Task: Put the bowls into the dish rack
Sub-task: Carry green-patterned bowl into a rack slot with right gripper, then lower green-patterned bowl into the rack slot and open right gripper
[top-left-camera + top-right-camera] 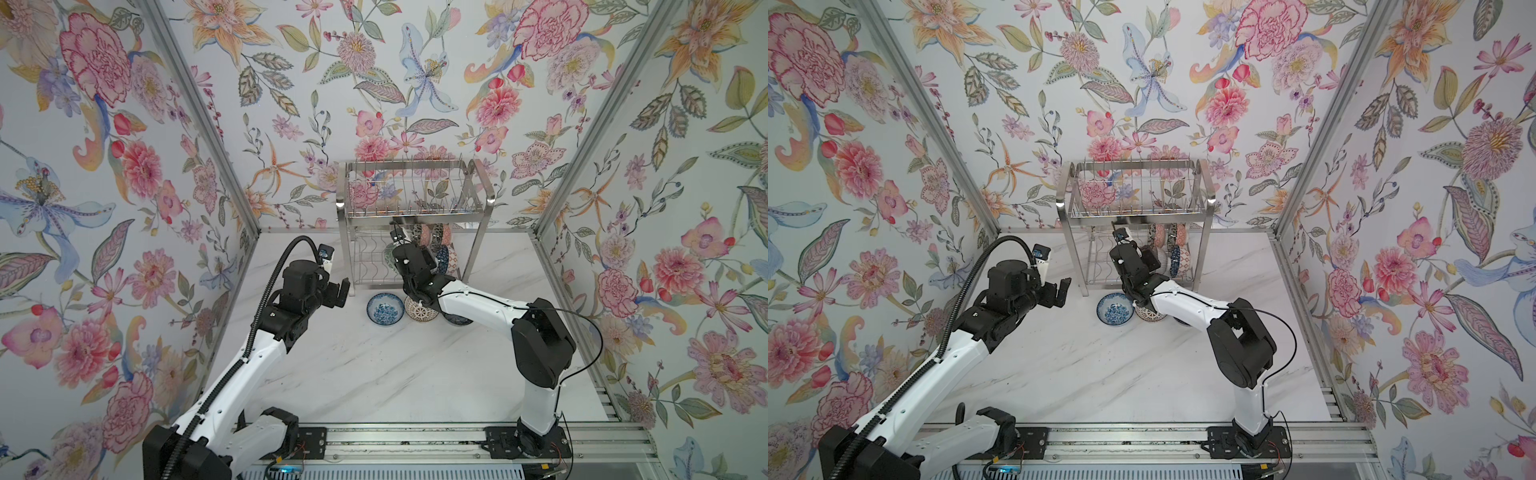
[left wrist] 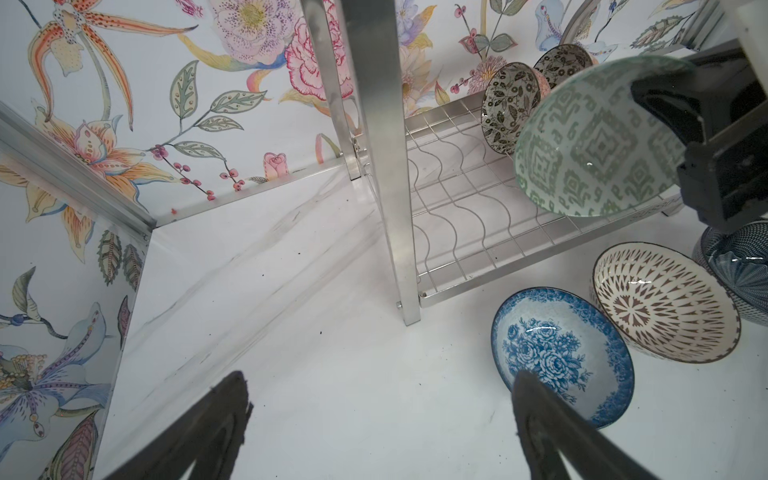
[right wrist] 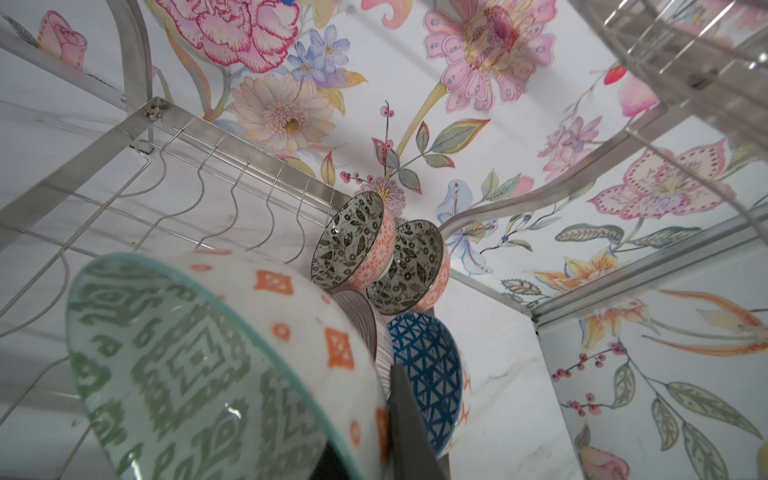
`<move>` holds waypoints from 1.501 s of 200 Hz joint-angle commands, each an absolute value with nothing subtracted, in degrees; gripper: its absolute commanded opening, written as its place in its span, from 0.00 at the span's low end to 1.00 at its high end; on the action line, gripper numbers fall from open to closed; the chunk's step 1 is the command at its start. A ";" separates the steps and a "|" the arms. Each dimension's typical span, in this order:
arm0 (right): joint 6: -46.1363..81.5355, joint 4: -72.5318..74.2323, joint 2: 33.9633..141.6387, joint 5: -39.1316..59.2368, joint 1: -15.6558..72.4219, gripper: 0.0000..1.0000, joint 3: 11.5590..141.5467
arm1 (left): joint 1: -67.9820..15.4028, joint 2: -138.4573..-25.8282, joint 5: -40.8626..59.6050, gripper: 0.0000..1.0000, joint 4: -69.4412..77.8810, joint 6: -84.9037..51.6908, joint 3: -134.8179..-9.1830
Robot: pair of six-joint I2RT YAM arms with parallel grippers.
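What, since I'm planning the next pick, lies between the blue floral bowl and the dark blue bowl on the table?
The cream bowl with brown triangles sits between the blue floral bowl and the dark blue bowl; the left wrist view shows it.

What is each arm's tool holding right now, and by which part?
The right tool grips the green-patterned bowl by its rim, one finger inside and one outside. The left tool is open and holds nothing.

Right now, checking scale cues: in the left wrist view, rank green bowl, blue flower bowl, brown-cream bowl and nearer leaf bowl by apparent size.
1. green bowl
2. blue flower bowl and brown-cream bowl: alike, unranked
3. nearer leaf bowl: smallest-looking, but also farthest from the camera
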State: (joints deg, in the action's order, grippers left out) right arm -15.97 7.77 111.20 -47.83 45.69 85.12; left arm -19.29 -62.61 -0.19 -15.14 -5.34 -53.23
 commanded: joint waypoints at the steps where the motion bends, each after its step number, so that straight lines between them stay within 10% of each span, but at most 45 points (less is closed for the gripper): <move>1: -27.22 19.97 115.26 -52.77 45.99 0.00 90.20 | -17.69 -62.60 2.51 0.99 -13.91 -5.18 -52.25; 198: -45.80 19.81 156.04 -54.19 37.46 0.00 138.47 | -14.11 -61.74 7.21 0.99 -12.84 -6.06 -50.96; 300: -41.46 13.01 160.57 -51.72 37.51 0.00 142.64 | -13.67 -62.17 7.03 0.99 -12.85 -5.91 -50.62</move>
State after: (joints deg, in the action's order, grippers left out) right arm -42.68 13.54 158.50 -52.71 36.73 140.29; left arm -14.50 -62.59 6.26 -13.69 -5.39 -51.72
